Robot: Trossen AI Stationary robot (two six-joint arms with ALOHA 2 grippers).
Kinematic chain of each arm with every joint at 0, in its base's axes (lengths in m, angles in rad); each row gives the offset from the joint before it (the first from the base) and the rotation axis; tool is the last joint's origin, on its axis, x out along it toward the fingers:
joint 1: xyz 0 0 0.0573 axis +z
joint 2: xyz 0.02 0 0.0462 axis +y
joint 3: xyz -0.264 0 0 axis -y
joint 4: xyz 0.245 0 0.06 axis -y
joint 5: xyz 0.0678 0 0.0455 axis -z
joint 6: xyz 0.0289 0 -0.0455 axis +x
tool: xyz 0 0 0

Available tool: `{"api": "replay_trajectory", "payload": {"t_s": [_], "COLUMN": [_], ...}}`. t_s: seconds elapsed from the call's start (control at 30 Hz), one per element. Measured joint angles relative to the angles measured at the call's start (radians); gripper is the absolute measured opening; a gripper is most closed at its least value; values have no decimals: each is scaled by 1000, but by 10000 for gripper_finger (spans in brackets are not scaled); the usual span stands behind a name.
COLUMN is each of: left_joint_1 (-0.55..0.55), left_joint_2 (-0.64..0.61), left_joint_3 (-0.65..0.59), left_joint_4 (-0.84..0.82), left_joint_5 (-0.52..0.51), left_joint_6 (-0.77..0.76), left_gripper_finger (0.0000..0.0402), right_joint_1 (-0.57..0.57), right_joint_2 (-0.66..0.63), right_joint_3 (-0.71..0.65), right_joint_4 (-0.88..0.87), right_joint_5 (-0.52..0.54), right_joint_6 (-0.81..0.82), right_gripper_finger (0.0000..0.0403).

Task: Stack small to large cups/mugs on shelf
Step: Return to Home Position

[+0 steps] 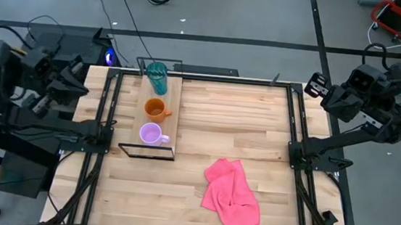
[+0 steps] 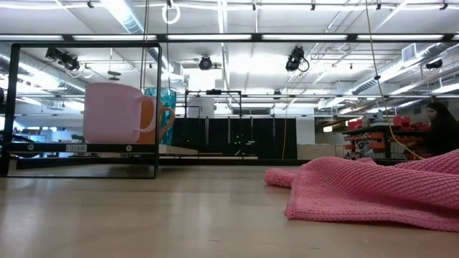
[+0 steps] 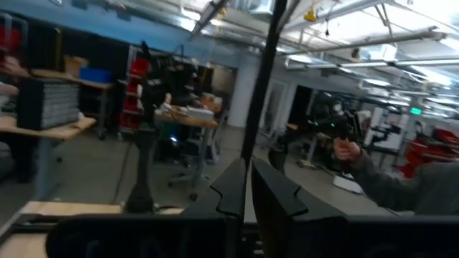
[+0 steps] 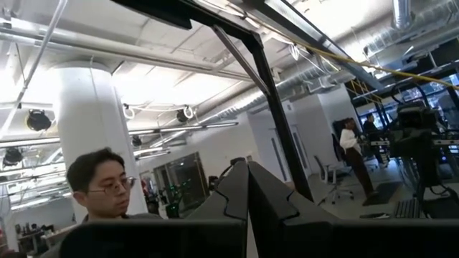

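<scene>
Three vessels stand in a row on the light-wood shelf (image 1: 173, 88) at the table's far left: the teal tumbler (image 1: 157, 77) at the far end, the orange mug (image 1: 155, 108) in the middle, the lilac mug (image 1: 150, 133) at the near end, each upright on its base. In the low view the lilac mug (image 2: 115, 113) hides most of the orange mug (image 2: 159, 118) and the tumbler (image 2: 163, 97). My left gripper (image 3: 248, 188) is shut, raised off the table's left edge. My right gripper (image 4: 248, 188) is shut, raised off the far right corner.
A crumpled pink cloth (image 1: 232, 192) lies on the table's near right part; it also shows in the low view (image 2: 373, 188). Black frame rails (image 1: 297, 135) run along the table's left and right sides. People show in the room beyond the table.
</scene>
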Motion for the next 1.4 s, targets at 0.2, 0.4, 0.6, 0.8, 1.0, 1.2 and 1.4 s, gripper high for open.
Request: {"api": "replay_trajectory", "payload": {"t_s": [0.2,0.4,0.6,0.8,1.0,1.2,1.4], "left_joint_1": [0,0,0,0,4,4,3], "left_joint_2": [-56,-135,-255,-378,-492,-604,-679], "left_joint_3": [-1,-73,-218,-338,-448,-573,-677], "left_joint_4": [-17,-13,56,144,169,229,296], "left_joint_5": [-60,-122,-154,-156,-161,-198,-198], "left_joint_6": [39,32,-37,-63,-87,-112,-134], "left_gripper_finger": [35,26,23,32,35,27,23], "right_joint_1": [0,0,0,0,0,0,0], "right_joint_2": [-41,-116,-169,-267,-391,-461,-509], "right_joint_3": [0,0,-65,-254,-521,-723,-832], "right_joint_4": [-7,-41,-55,47,355,595,713], "right_joint_5": [0,0,17,71,74,87,90], "right_joint_6": [-19,-44,-45,-4,74,146,164], "right_gripper_finger": [13,13,13,13,13,13,13]}}
